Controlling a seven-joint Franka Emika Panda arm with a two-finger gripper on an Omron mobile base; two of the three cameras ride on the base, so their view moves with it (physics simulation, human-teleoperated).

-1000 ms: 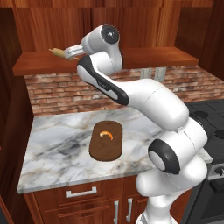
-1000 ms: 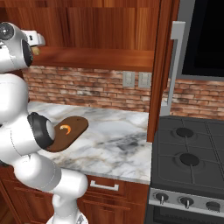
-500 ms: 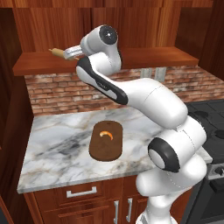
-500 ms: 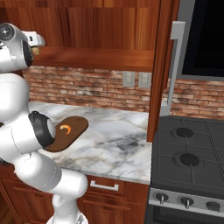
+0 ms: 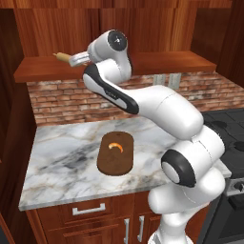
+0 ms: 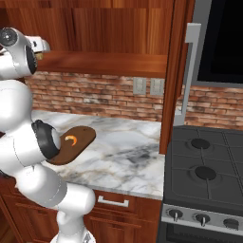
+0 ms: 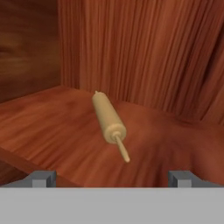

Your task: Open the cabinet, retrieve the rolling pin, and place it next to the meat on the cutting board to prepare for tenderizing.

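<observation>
the cabinet [image 7: 144, 57] is already open, and the arm reaches up into it, so the step in hand is the approach to the rolling pin [image 7: 109, 118]. the gripper [image 7: 111, 179] has its jaws spread fully wide and it holds nothing; in the hand view the two fingertips [image 7: 41, 178] stand far apart at the bottom, one on each side. the rolling pin lies flat on the cabinet floor, ahead of the gripper and about in the middle between the two tips, not touching them. it lies at a small angle, with one thin peg pointing toward the hand and the other end pointing to the back wall. i think the jaws are kept so wide to let the thick body pass between them with room on both sides. because the pin is round, it can roll away if only one tip touches it first. in the left base view the pin [image 5: 61, 56] shows just beyond the hand on the shelf. far below the gripper, on the marble worktop [image 5: 66, 162], the cutting board [image 5: 114, 157] waits with the meat [image 5: 116, 146] on its far half, so there is free space beside the meat for the pin.
</observation>
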